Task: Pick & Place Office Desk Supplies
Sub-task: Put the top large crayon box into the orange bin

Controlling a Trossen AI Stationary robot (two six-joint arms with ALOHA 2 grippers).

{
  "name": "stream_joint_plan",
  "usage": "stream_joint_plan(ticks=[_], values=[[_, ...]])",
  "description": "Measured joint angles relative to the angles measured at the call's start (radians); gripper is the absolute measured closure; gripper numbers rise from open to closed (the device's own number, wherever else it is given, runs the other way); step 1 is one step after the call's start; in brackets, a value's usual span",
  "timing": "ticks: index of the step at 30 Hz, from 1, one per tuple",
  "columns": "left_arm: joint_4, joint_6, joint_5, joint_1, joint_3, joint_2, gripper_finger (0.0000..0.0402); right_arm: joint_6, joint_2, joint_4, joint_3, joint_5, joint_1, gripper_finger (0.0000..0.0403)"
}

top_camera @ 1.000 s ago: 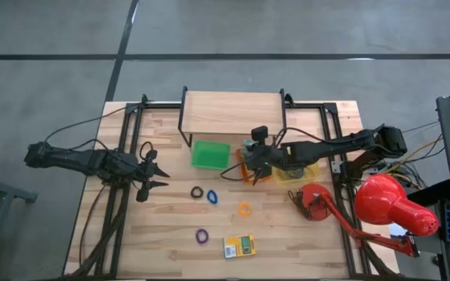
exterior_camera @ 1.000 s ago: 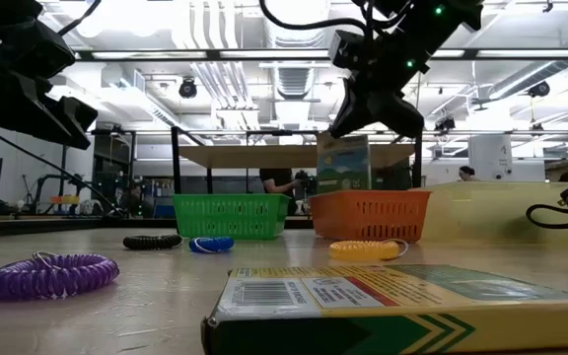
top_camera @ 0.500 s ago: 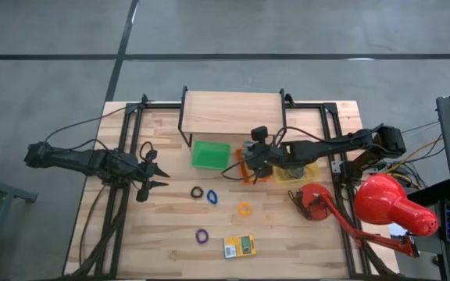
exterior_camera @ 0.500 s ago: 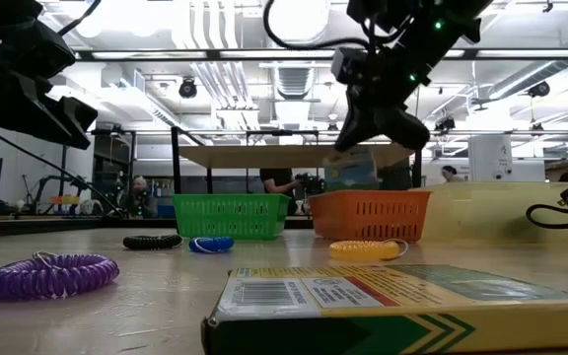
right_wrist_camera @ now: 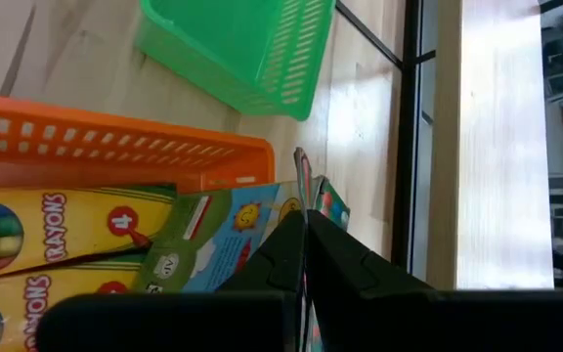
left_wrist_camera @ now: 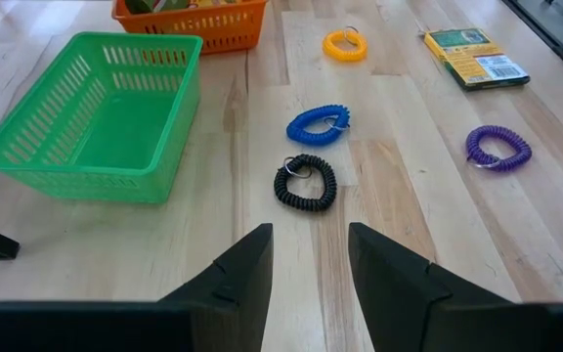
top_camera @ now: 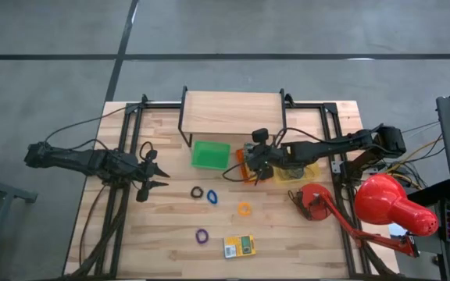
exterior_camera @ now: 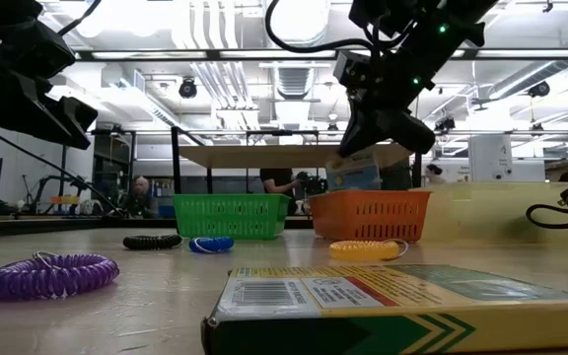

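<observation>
One light, stiff blue cardboard box (exterior_camera: 355,170), pinched at its thin top edge by the right gripper (exterior_camera: 388,126) fingers, hangs tilted, long axis near upright, half inside the orange tray (exterior_camera: 370,216); cardboard may slip. Left gripper (left_wrist_camera: 307,256) waits, fingers spread, above the worktop (left_wrist_camera: 409,205).

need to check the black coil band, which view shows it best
The left wrist view: the black coil band lies large and unblocked on the wood, beside the blue one. The high view shows it only as a small dark ring. The low view gives it edge-on, a flat dark strip. The right wrist view misses it.
</observation>
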Motion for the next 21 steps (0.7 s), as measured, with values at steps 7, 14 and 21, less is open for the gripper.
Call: stream_joint_plan(ticks=[7, 14, 21], values=[[0.000, 0.000, 0.000, 0.000, 0.000, 0.000, 0.0259, 0.015, 0.000, -0.004, 0.000, -0.004, 0.000, 0.0394], [0.000, 0.000, 0.000, 0.000, 0.000, 0.000, 0.0259, 0.092, 0.000, -0.008, -0.002, -0.027, 0.000, 0.0394], [0.000, 0.000, 0.000, 0.000, 0.000, 0.000, 0.0259, 0.157, -0.011, -0.021, -0.002, -0.120, 0.001, 0.0394]])
